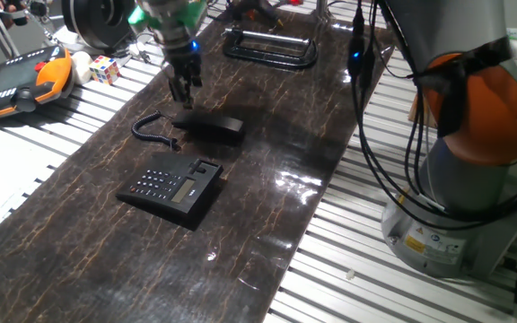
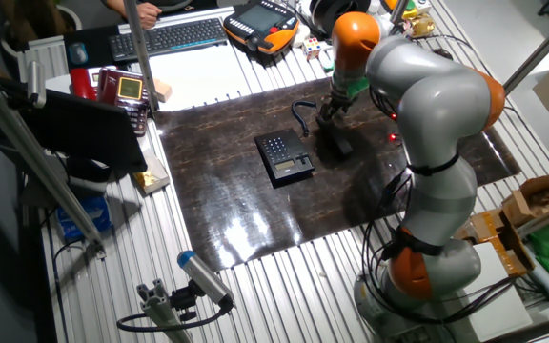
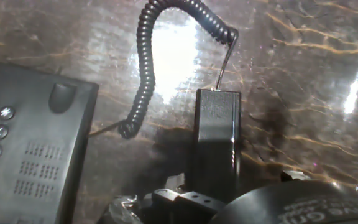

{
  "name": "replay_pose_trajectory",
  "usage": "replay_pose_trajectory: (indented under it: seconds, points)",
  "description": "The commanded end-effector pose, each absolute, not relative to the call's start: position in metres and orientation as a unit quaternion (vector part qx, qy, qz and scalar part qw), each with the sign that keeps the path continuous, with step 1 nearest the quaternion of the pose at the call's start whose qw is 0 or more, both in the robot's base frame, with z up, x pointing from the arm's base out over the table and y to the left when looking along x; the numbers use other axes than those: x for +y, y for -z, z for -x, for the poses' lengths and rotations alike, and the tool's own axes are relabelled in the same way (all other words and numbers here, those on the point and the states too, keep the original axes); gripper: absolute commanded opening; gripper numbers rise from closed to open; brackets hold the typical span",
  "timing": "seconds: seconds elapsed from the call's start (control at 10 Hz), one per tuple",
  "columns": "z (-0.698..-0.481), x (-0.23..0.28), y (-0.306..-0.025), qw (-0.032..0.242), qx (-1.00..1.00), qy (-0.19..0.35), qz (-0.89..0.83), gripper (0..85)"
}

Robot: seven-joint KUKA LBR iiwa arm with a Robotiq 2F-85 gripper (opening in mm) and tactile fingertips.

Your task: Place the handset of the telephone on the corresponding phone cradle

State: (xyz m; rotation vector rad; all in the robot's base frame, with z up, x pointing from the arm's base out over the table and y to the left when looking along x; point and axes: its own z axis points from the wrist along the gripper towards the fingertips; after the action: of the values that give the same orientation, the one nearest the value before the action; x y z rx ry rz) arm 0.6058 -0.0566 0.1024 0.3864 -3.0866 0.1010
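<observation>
The black handset (image 1: 209, 126) lies flat on the dark mat (image 1: 267, 135), apart from the telephone (image 1: 170, 188), with its coiled cord (image 1: 151, 126) looping to the left. The phone cradle (image 1: 191, 166) is the bare strip on the base's side facing the handset. My gripper (image 1: 182, 97) points down just above the handset's cord end, fingers wide apart and holding nothing. In the hand view the handset (image 3: 216, 143) runs up from between my fingers (image 3: 179, 200). The cord (image 3: 148, 62) arcs above it and the cradle (image 3: 48, 143) is at the left. The other fixed view shows the handset (image 2: 339, 141) right of the telephone (image 2: 286, 157).
An orange-and-black pendant controller (image 1: 25, 81) and a colour cube (image 1: 104, 69) lie at the far left. A black tube frame (image 1: 272, 49) stands behind the handset. My arm's base (image 1: 474, 179) and its cables stand at the right. A keyboard (image 2: 170, 36) lies beyond the mat.
</observation>
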Motion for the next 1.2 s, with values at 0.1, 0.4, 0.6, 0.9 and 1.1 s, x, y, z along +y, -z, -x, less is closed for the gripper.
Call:
replay_pose_trajectory:
  seconds: [0.1,0.4,0.6,0.9,1.1]
  points:
    - [-0.605,-0.057,-0.063,0.009,-0.992,-0.028,-0.121,77.0]
    - [-0.599,-0.059,-0.048,0.010,-0.994,-0.022,-0.105,77.7]
    - [-0.593,-0.061,-0.043,0.011,-0.996,-0.018,-0.089,77.7]
    - [-0.585,-0.071,-0.045,0.016,-0.997,-0.006,-0.078,76.3]
    - [-0.579,-0.067,-0.043,0.010,-0.997,-0.003,-0.072,75.7]
